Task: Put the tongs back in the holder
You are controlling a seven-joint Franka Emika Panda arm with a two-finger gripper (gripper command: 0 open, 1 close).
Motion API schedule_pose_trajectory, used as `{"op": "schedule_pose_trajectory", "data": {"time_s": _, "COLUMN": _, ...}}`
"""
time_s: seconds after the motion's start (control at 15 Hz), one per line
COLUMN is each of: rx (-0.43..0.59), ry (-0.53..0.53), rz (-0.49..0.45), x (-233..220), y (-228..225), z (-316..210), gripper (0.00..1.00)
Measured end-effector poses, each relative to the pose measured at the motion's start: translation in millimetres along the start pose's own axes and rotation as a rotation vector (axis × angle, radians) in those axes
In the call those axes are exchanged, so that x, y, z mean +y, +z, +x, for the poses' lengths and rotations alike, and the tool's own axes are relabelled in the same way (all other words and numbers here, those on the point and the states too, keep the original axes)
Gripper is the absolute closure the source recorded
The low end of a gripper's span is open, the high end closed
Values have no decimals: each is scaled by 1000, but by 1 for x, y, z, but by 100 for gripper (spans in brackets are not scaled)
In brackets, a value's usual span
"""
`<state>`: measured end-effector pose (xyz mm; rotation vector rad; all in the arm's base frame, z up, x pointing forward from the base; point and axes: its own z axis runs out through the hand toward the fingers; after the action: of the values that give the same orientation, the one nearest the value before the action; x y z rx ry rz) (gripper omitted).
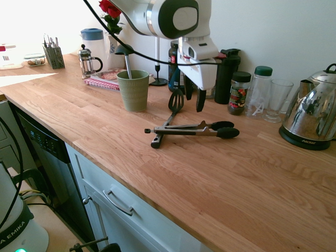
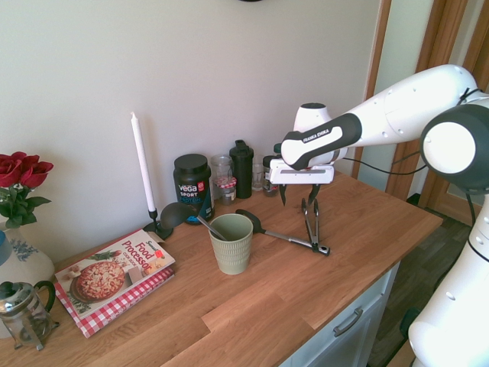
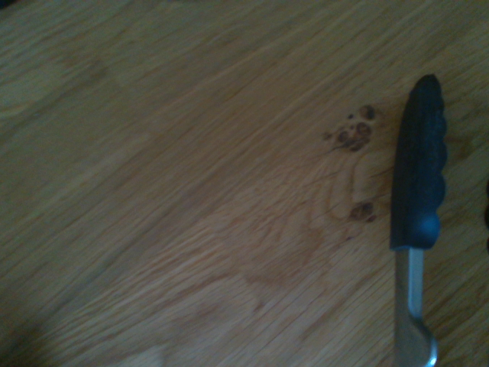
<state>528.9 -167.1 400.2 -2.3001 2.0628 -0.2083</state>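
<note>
Gripper: gripper (image 1: 193, 101) hangs above the worktop (image 1: 210, 173), pointing down, fingers apart, nothing between them.
Tongs: tongs (image 1: 194, 129) lie flat on the worktop, below and just in front of the gripper, untouched (black tips toward the kettle (image 1: 310, 118)).
Spatula: black spatula (image 1: 169, 117) lies crossed under the tongs' knob end.
Holder: green holder (image 1: 133, 90) stands upright, near the tongs, with one utensil (image 1: 126, 58) in it.
Wrist view: one black tong tip (image 3: 419, 176) over wood grain.
</note>
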Motion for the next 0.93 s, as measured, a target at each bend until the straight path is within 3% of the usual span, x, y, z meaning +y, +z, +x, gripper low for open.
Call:
{"op": "schedule_pose_trajectory", "data": {"time_s": 0.13, "rx": 4, "ry": 16, "rz": -14, "x": 1, "y": 19, "z": 10, "gripper": 0}}
{"op": "schedule_pose_trajectory", "data": {"time_s": 0.2, "rx": 4, "ry": 20, "rz": -22, "x": 1, "y": 27, "z": 13, "gripper": 100}}
{"op": "schedule_pose_trajectory", "data": {"time_s": 0.93, "rx": -16, "ry": 6, "rz": -14, "x": -5, "y": 45, "z": 15, "gripper": 100}}
